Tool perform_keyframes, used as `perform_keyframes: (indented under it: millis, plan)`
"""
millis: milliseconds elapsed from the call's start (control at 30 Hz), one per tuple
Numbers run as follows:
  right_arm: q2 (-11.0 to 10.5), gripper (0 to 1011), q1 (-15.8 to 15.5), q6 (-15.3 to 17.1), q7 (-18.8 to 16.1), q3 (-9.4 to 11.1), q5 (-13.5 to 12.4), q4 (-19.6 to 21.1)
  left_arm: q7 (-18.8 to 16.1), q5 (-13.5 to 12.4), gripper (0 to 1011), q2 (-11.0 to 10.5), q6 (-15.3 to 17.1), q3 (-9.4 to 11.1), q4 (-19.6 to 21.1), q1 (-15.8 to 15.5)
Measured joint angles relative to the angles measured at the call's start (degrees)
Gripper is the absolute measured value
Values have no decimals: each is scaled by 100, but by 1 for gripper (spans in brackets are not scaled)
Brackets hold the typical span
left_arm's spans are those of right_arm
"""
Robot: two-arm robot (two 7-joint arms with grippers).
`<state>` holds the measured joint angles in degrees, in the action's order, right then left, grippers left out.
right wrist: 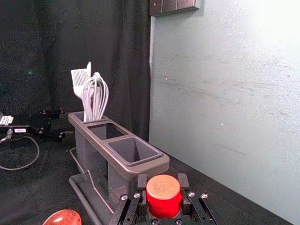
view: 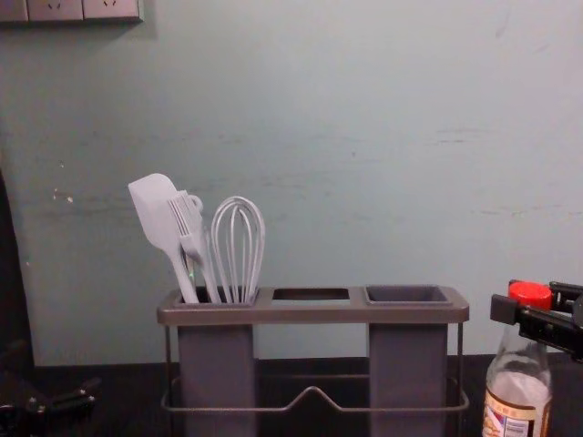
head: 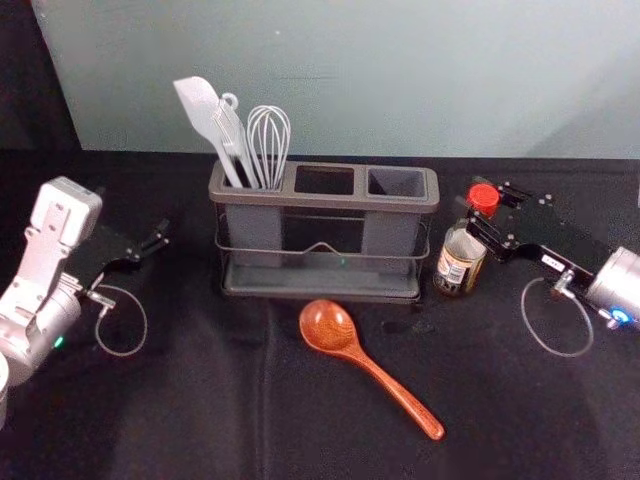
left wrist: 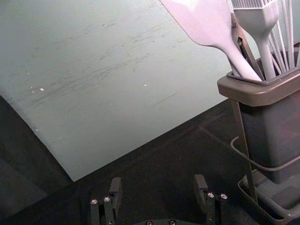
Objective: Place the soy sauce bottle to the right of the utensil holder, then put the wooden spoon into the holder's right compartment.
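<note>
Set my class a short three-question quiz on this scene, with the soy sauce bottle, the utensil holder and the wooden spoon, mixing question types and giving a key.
1. Multiple choice. Where is the wooden spoon?
A) Inside the utensil holder
B) On the black cloth, in front of the holder
C) Behind the holder
2. True or false? The whisk stands in the holder's left compartment.
3. Fill in the blank. The soy sauce bottle is gripped near its red cap by the robot's ______ end effector.

Key: 1. B; 2. True; 3. right
</note>
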<state>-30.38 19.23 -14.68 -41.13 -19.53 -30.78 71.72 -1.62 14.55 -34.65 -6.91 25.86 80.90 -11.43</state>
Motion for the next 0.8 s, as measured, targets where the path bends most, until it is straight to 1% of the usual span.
perform_keyframes:
  millis: [333,400,433,500,533,600,667,700,733,800]
  plan:
    - [-8,395,0,0,3,0,-5,8,0,0,1005,0,0,0,0,0]
    - [-10,440,0,0,4,0,-8,11,0,0,1005,0,0,0,0,0]
    - [-10,483,0,0,4,-1,-9,12,0,0,1005,0,0,0,0,0]
    - [-11,516,-1,0,5,-1,-10,14,0,0,1005,0,0,0,0,0]
    - [-11,575,-1,1,5,-2,-10,14,0,0,1005,0,0,0,0,0]
    - [-12,622,-2,1,6,-3,-11,15,0,0,1005,0,0,0,0,0]
    - [-13,703,-3,1,7,-3,-13,16,0,0,1005,0,0,0,0,0]
    - [-13,715,-3,1,7,-4,-13,17,0,0,1005,0,0,0,0,0]
    - [-14,769,-4,2,8,-5,-14,18,0,0,1005,0,0,0,0,0]
    - [-15,814,-4,2,9,-5,-15,19,0,0,1005,0,0,0,0,0]
